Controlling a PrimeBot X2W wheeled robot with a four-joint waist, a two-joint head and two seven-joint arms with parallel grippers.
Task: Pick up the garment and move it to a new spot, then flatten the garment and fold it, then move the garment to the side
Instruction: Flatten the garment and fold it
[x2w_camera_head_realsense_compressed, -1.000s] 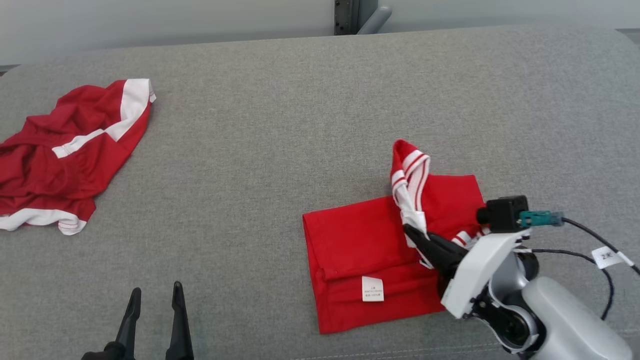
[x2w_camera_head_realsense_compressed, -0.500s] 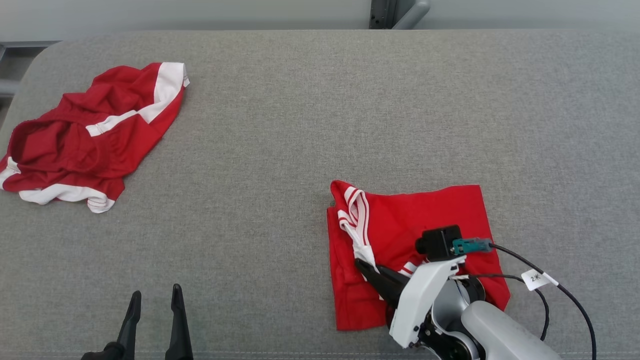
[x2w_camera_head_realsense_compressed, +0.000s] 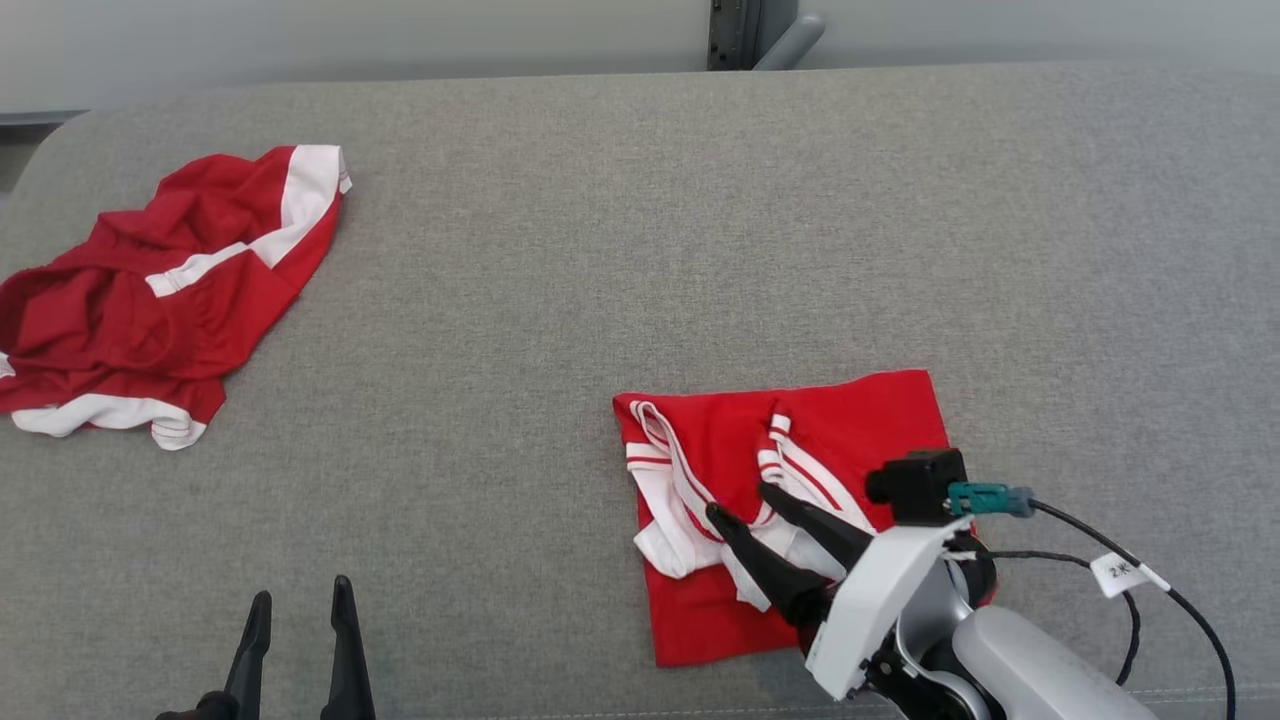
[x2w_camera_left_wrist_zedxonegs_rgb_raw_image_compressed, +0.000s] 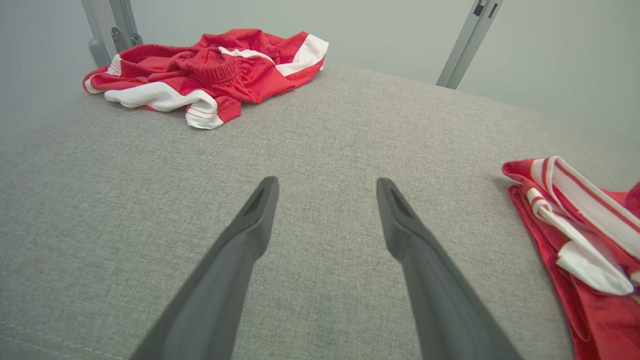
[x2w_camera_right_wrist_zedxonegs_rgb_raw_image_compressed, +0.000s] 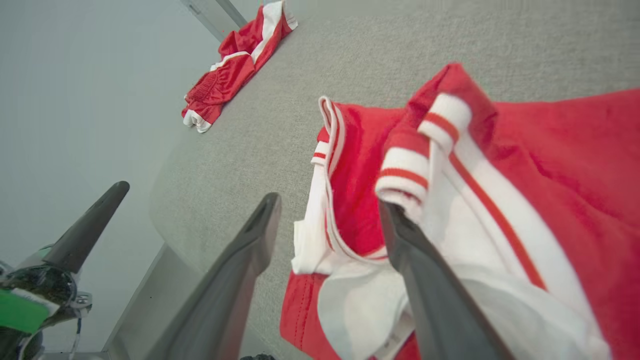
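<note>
The right gripper (x2w_camera_head_realsense_compressed: 740, 500) has let go. A second ago its dark fingers were pinched on the white-and-red striped trim of the folded red fabric garment (x2w_camera_head_realsense_compressed: 860, 420); now they stand spread wide, and the trim has dropped flat across the garment's left half. The garment lies folded into a rough rectangle on the grey woven fabric surface (x2w_camera_head_realsense_compressed: 600, 250), on the right side near the front edge. In the right wrist view the right gripper (x2w_camera_right_wrist_zedxonegs_rgb_raw_image_compressed: 330, 202) hangs low over the garment (x2w_camera_right_wrist_zedxonegs_rgb_raw_image_compressed: 550, 150) – one finger over bare grey fabric, the other with its tip against a doubled-over striped band. Nothing is between them.

The left gripper (x2w_camera_head_realsense_compressed: 302, 590) sits at the lower left, fingers (x2w_camera_left_wrist_zedxonegs_rgb_raw_image_compressed: 250, 235) parted wide over bare surface, well apart from the garment (x2w_camera_left_wrist_zedxonegs_rgb_raw_image_compressed: 600, 320). A second crumpled red-and-white garment (x2w_camera_head_realsense_compressed: 150, 300) lies at the far left – untouched.
</note>
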